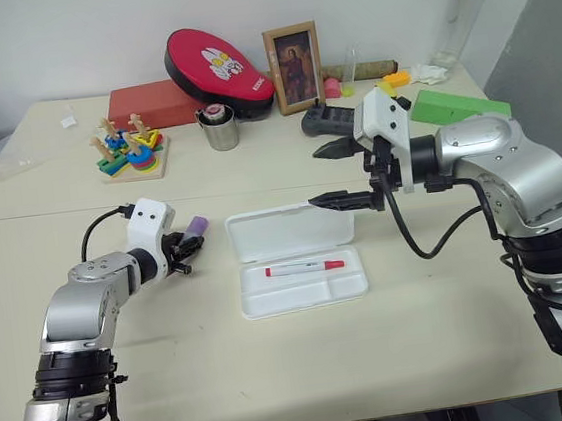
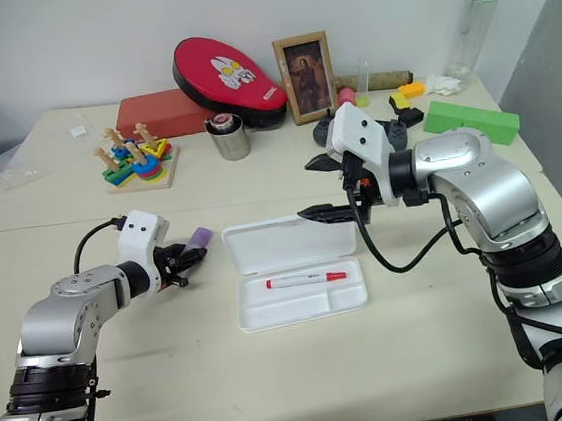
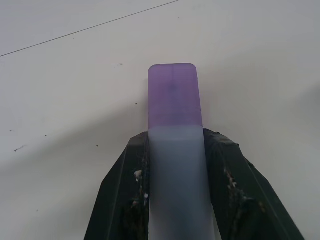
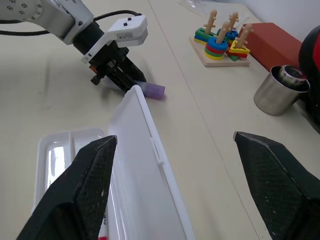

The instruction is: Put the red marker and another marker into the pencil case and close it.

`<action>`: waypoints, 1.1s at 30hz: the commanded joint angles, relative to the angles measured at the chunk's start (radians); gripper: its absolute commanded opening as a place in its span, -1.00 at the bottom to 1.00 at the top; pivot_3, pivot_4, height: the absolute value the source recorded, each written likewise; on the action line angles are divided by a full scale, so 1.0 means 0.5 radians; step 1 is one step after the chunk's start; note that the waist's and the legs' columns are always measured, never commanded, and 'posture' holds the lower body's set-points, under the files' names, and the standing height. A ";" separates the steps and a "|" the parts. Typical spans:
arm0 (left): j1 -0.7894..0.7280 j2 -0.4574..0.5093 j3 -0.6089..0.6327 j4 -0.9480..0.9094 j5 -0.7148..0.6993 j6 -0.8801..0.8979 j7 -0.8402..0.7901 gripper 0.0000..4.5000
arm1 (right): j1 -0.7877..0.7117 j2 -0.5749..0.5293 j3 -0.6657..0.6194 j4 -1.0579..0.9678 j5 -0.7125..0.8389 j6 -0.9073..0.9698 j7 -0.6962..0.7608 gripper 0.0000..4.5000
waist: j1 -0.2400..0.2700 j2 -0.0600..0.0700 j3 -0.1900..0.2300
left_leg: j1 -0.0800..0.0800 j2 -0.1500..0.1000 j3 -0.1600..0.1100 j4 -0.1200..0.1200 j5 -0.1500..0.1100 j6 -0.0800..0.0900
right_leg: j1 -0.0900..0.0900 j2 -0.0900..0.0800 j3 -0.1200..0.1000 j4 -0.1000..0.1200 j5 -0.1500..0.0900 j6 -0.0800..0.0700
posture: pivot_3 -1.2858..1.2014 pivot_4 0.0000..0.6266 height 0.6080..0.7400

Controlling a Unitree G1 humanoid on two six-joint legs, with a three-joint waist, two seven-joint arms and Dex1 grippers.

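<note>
The pencil case [image 1: 301,304] lies open mid-table, its lid [image 1: 288,230] folded back on the far side. In its tray lies the red marker [image 1: 304,267], flat and lengthwise. To the left of the case, my left gripper [image 1: 186,247] is shut on the lavender marker [image 3: 175,125], low at the table, with the purple cap [image 1: 197,225] sticking out past the fingertips. My right gripper [image 1: 320,176] hangs open above the lid's right end, pointing left, with nothing between its fingers [image 4: 275,175].
At the back stand a wooden stacking toy [image 1: 132,151], a metal cup [image 1: 220,128], a red box [image 1: 154,105], a red oval case [image 1: 218,68], a picture frame [image 1: 294,66], a black device [image 1: 327,120], a green block [image 1: 459,106] and a bottle [image 1: 466,10].
</note>
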 commanded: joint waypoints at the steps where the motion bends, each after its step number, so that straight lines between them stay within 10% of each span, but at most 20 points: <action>1: -0.012 0.094 0.071 -0.172 -0.019 0.056 -0.028 -0.47 | 0.036 -0.108 -0.073 -0.123 0.052 -0.109 0.146 0.75 | 0.000 0.000 0.000 | 0.000 0.000 0.000 0.000 0.000 0.000 | 0.000 0.000 0.000 0.000 0.000 0.000 | 0.03 -0.52 1.00; 16: -0.493 0.434 0.089 -0.844 -0.361 0.322 -0.347 -0.47 | 0.108 -0.189 -0.040 -0.047 -0.067 -0.306 0.192 0.75 | -0.001 -0.001 0.001 | -0.002 0.000 0.001 -0.001 0.000 0.000 | -0.001 0.000 0.000 -0.003 0.000 0.001 | 0.03 -0.52 1.00; 33: -0.112 0.497 -0.422 -1.025 -0.459 -0.164 -1.028 -0.47 | 0.122 -0.193 -0.057 -0.012 -0.097 -0.356 0.195 0.75 | -0.001 0.000 0.001 | -0.001 0.000 0.001 -0.001 0.000 0.000 | -0.001 0.000 0.001 -0.002 0.000 0.000 | 0.03 -0.52 1.00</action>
